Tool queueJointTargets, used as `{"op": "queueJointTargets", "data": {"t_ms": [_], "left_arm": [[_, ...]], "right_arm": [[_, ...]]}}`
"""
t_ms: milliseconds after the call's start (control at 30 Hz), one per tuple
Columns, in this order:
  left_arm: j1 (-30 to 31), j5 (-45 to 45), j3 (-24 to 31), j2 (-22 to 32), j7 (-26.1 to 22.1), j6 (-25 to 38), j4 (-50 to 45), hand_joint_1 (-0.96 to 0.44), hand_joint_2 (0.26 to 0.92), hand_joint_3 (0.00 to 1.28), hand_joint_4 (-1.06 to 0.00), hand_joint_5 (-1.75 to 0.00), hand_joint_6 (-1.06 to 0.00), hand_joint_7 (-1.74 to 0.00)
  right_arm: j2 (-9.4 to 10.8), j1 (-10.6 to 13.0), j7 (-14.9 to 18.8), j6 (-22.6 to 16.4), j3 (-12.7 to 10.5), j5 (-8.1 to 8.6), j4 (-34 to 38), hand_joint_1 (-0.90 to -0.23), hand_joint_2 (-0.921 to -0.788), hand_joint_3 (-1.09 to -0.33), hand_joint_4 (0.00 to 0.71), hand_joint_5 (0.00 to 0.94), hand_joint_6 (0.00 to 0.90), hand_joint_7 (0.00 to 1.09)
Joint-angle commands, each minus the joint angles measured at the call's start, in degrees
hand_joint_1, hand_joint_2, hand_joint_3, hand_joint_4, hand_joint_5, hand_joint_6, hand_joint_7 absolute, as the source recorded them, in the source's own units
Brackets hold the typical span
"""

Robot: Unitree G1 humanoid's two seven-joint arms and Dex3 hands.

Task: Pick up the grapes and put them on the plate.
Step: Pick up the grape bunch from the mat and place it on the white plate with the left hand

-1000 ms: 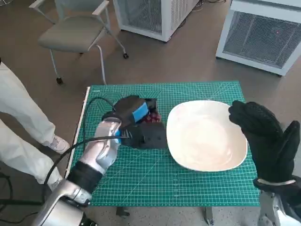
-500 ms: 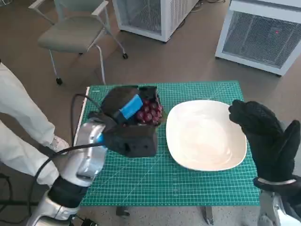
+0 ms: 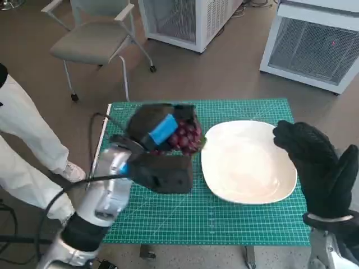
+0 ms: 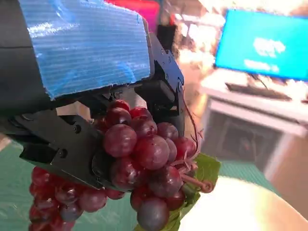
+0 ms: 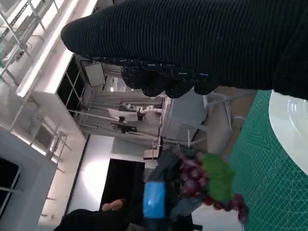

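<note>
Left robot hand [image 3: 160,145] grips the grapes [image 3: 184,136], a dark red bunch with a green leaf [image 4: 204,168] on the side facing the plate. In the left wrist view the black fingers [image 4: 62,149] wrap round the bunch [image 4: 144,159], some berries hanging loose below them. In the right wrist view the bunch [image 5: 202,185] hangs clear above the mat, so it is lifted off the bench.

Head view: grapes sit over the green cutting mat [image 3: 224,216], just beside the rim of the white plate [image 3: 249,162] but not over it. Plate lies flat on the mat, toward the robot's right side.

Right robot hand [image 3: 314,162], in black knitted glove, is raised at the plate's far right edge, holding nothing; fingers look loosely extended, how far they spread cannot be told. Right wrist view shows the glove [image 5: 202,43] as a dark band only.

Bench [image 3: 102,134] edge shows pale beside the mat. Around it: a grey chair [image 3: 92,42], white cabinets [image 3: 314,42] with mesh fronts, a person's white trouser legs [image 3: 25,145] at the left.
</note>
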Motion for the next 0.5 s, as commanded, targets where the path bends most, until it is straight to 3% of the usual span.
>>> {"op": "queueJointTargets", "data": {"t_ms": [33, 200, 333, 367, 500], "left_arm": [[-6.4, 1.8, -2.6, -3.7, -2.4, 1.1, -1.7, 0.00, 0.908, 0.02, -0.76, -1.21, -0.74, -0.93], [-10.1, 2.0, -3.8, -6.2, -2.9, -0.1, 0.9, 0.00, 0.895, 0.09, -0.66, -1.37, -0.74, -0.88], [-13.4, 1.2, -4.6, -8.6, -2.5, -2.0, 4.9, 0.01, 0.744, 0.43, -0.59, -1.49, -0.67, -1.03], [-14.1, 1.1, -4.8, -9.2, -2.4, -2.4, 6.0, 0.01, 0.736, 0.44, -0.61, -1.45, -0.65, -1.07], [-16.2, 1.1, -5.8, -11.4, -1.3, -4.1, 10.0, 0.00, 0.833, 0.25, -0.66, -1.26, -0.61, -1.18]], "right_arm": [[0.2, 1.2, -0.5, 1.1, -0.1, 0.18, -0.3, -0.335, -0.921, -0.621, 0.407, 0.868, 0.226, 1.01], [0.2, 1.5, -0.5, 1.1, -0.2, 0.23, -0.6, -0.334, -0.921, -0.621, 0.408, 0.868, 0.226, 1.01], [0.1, 2.0, -0.3, 1.1, -0.4, 0.48, -0.9, -0.334, -0.921, -0.621, 0.408, 0.869, 0.224, 1.01], [0.1, 2.1, -0.3, 1.1, -0.5, 0.57, -1.0, -0.334, -0.921, -0.621, 0.408, 0.869, 0.223, 1.01], [0.0, 2.6, -0.3, 1.1, -0.8, 0.83, -1.5, -0.335, -0.921, -0.621, 0.408, 0.870, 0.220, 1.01]]}}
